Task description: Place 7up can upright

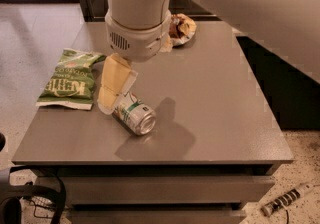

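Single view from high up, angled steeply down over the grey worktop point(215, 108), close in, arm point(137, 13) filling the top, end effector point(111, 99) left of centre beside the lying 7up can point(135, 114).

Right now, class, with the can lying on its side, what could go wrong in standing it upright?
The 7up can lies on its side, so a nudge from the gripper at one end might roll it toward the front edge of the table. The green chip bag lies close beside the gripper and could get pushed.
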